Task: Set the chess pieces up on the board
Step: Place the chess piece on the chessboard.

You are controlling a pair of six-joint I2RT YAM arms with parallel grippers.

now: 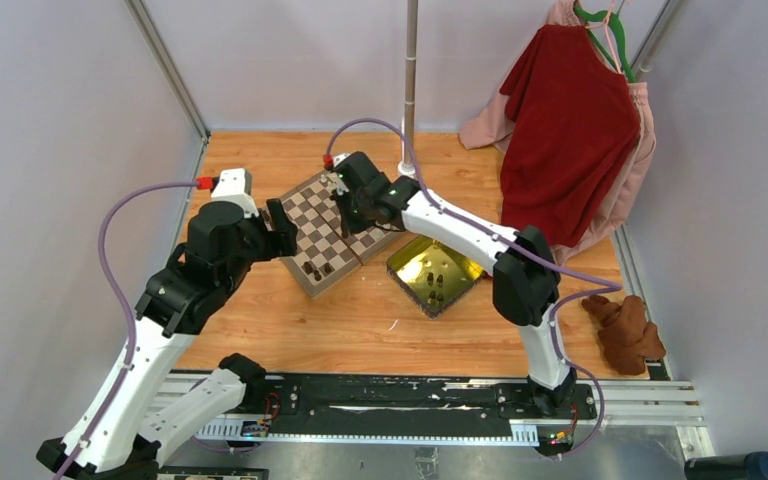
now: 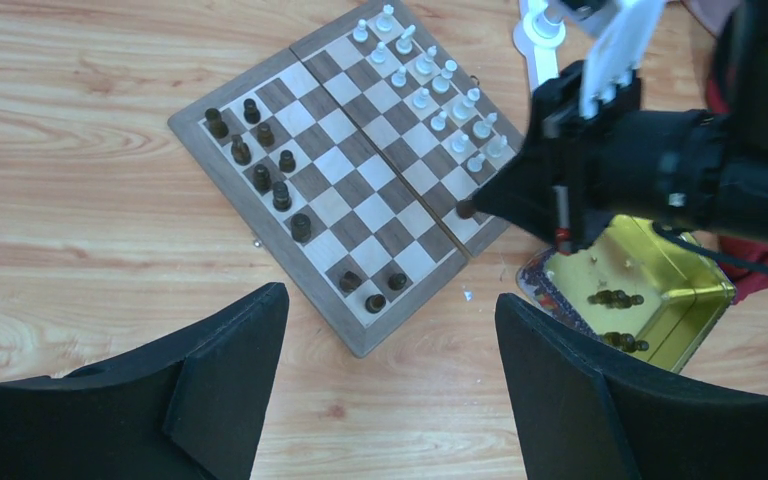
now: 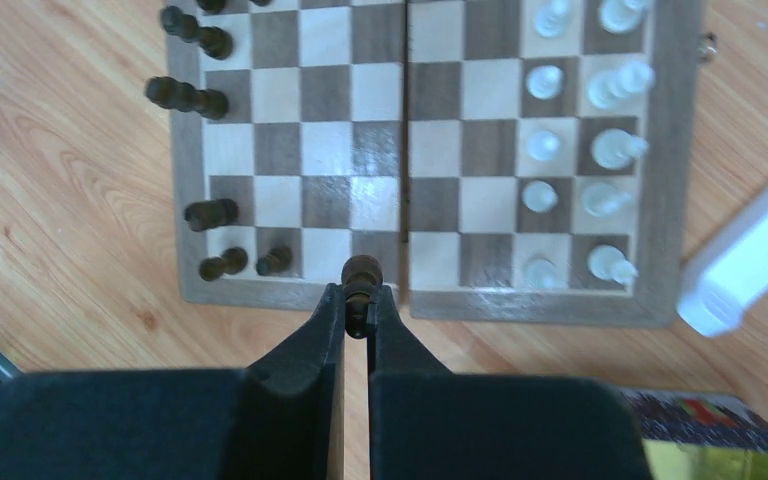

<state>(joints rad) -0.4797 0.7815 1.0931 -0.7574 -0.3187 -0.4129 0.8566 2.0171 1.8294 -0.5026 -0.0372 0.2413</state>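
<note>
The board (image 1: 312,205) lies tilted on the wooden table. Cream-white chess pieces (image 2: 430,90) fill two rows on its far side. Several dark brown pieces (image 2: 260,160) stand along the opposite side. My right gripper (image 3: 358,310) is shut on a dark brown piece (image 3: 361,275), held above the board's near edge by the centre seam. In the left wrist view this piece (image 2: 466,210) shows at the right gripper's tip. My left gripper (image 2: 390,296) hovers open and empty over bare table just off the board's corner, and it sits left of the board (image 1: 280,228) in the top view.
A shiny yellow tray (image 1: 412,262) holding several dark pieces (image 2: 615,298) lies right of the board. A metal pole (image 1: 410,90) on a white base (image 3: 750,260) stands behind the board. Red and pink garments (image 1: 570,130) hang at the back right. A brown cloth (image 1: 628,330) lies at the right.
</note>
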